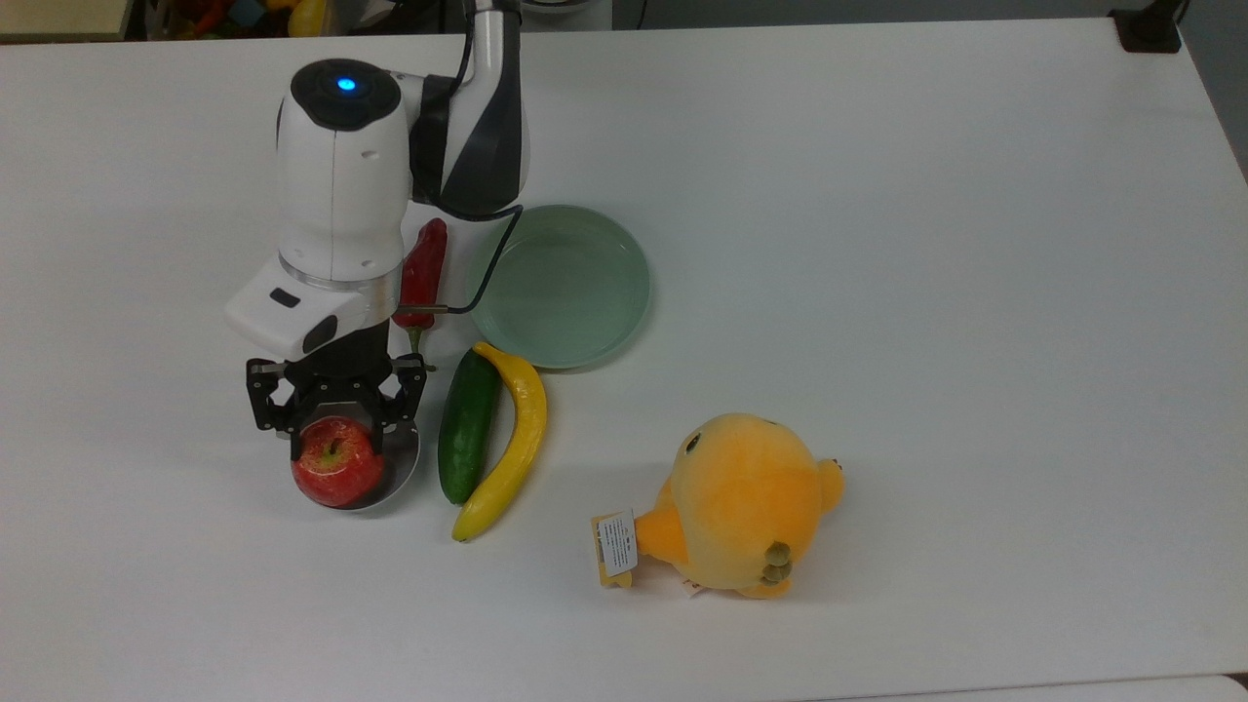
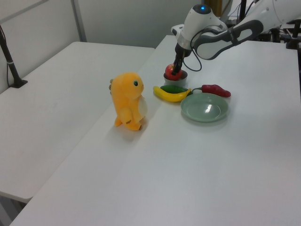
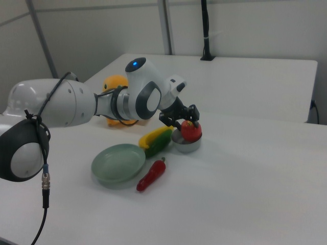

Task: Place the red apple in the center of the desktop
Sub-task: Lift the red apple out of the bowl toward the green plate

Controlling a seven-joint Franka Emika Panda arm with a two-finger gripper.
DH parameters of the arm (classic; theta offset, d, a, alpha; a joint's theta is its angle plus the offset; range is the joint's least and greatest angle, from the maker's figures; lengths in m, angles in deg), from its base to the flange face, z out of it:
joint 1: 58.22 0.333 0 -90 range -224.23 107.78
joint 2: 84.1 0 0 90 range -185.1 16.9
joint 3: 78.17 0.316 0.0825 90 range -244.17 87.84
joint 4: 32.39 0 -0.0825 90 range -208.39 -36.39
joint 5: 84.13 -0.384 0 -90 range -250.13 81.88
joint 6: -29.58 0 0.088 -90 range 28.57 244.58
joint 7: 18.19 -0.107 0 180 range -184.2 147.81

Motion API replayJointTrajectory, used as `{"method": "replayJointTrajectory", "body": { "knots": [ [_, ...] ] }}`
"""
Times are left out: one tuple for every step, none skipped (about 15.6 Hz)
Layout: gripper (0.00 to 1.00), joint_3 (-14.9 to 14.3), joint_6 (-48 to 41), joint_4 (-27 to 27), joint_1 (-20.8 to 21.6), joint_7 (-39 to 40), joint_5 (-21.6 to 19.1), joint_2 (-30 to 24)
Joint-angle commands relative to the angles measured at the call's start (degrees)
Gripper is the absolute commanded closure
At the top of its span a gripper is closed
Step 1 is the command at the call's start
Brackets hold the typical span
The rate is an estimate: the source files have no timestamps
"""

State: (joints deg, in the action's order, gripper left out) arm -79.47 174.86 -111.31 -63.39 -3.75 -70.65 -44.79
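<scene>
Over small metal bowl [image 1: 395,478] near top view's left, I see gripper [image 1: 336,429] with jaws clamped on red apple [image 1: 337,464], apple still inside bowl. Grasp done, I judge; carry to middle of surface [image 1: 877,244] and release left. Cucumber [image 1: 468,425], banana [image 1: 512,439], plush [image 1: 736,502] lie between

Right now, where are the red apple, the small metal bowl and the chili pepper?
red apple [image 1: 336,470]: top view, its upper face beside the stem.
small metal bowl [image 3: 184,146]: right view, its outer wall.
chili pepper [image 1: 423,273]: top view, mid-body.
</scene>
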Motion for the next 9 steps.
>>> {"method": "replayJointTrajectory", "body": {
  "knots": [
    [0.75, 0.6, -0.1, -4.8, -0.6, 0.4, -0.3, -5.6],
    [0.75, 0.7, -0.9, -5.5, -1.2, 0.4, -0.4, -6.7],
    [0.75, 1.1, -2.3, -6.0, -1.4, 0.4, -0.6, -7.7],
    [0.74, 1.9, -4.0, -6.3, -1.5, 0.3, -0.8, -8.6],
    [0.74, 2.7, -5.1, -7.3, -1.9, 0.1, -0.9, -9.6],
    [0.75, 3.9, -5.4, -8.2, -2.6, 0.1, -0.9, -10.8],
    [0.74, 4.9, -5.4, -9.3, -3.2, 0.1, -1.2, -12.4],
    [0.75, 5.5, -5.6, -10.8, -3.6, -0.4, -1.3, -14.3],
    [0.75, 5.9, -6.2, -12.5, -3.6, -0.6, -1.4, -16.4]
  ]
}}
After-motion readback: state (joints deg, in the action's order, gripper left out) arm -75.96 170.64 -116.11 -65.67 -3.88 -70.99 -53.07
